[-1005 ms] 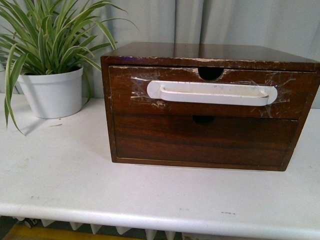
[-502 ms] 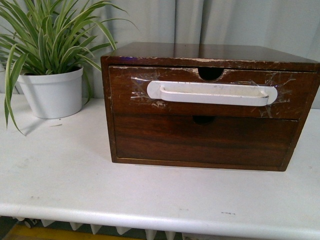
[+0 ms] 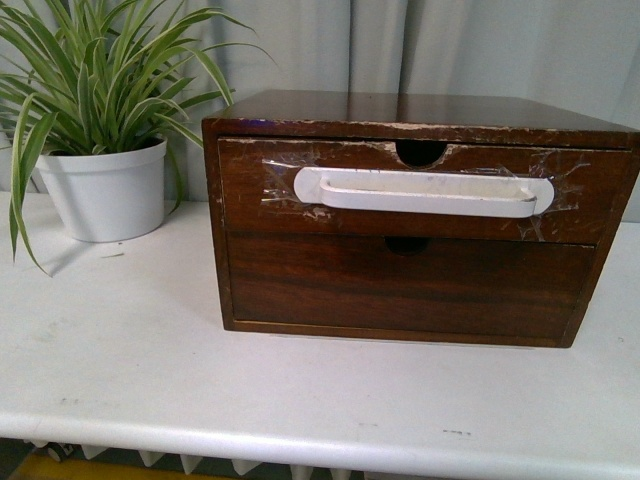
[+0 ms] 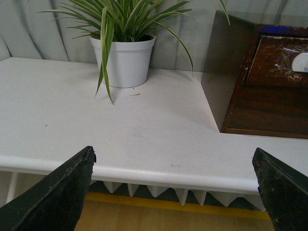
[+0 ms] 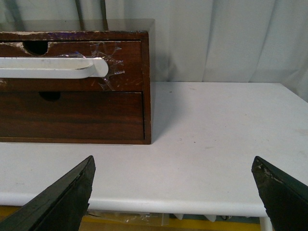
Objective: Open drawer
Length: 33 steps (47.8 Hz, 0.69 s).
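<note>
The drawer (image 3: 260,225) is the upper one in a dark wooden cabinet (image 3: 420,110) on the white table (image 3: 150,350). It looks shut, with a long white handle (image 3: 422,192) taped on its front and a half-round notch (image 3: 420,151) in its chipped rim. The plain lower drawer front (image 3: 400,285) sits below it. No gripper shows in the front view. My left gripper (image 4: 175,166) is open, back at the table's front edge, left of the cabinet (image 4: 255,108). My right gripper (image 5: 173,173) is open, at the front edge right of the cabinet (image 5: 72,115); the handle's end (image 5: 62,67) shows there.
A white pot (image 3: 103,190) with a striped leafy plant (image 3: 100,70) stands at the back left of the table; it also shows in the left wrist view (image 4: 123,60). Grey curtains (image 3: 450,45) hang behind. The table's front edge (image 3: 300,435) runs across the foreground.
The whole front view has shifted slightly: the cabinet and plant sit a little lower. The drawer stays shut.
</note>
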Each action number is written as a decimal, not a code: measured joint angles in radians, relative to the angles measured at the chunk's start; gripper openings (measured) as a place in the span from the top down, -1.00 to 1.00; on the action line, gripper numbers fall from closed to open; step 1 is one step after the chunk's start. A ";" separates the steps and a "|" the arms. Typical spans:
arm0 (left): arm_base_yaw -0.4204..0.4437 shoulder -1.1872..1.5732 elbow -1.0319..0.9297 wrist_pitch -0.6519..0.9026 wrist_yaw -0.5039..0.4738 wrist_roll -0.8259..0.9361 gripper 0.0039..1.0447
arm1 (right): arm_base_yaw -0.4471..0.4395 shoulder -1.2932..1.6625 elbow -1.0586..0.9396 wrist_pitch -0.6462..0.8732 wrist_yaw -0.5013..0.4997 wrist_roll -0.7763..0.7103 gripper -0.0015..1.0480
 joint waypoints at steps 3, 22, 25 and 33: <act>0.000 0.000 0.000 0.000 0.000 0.000 -0.89 | 0.000 0.000 0.000 0.000 0.000 0.000 -0.83; 0.000 0.000 0.000 0.000 0.000 0.000 -0.89 | 0.000 0.000 0.000 0.000 0.000 0.000 -0.83; 0.000 0.000 0.000 0.000 0.000 0.000 -0.89 | 0.000 0.000 0.000 0.000 0.000 0.000 -0.83; -0.070 0.049 0.020 -0.052 -0.202 -0.035 -0.89 | -0.019 0.043 0.033 -0.097 -0.107 0.021 -0.83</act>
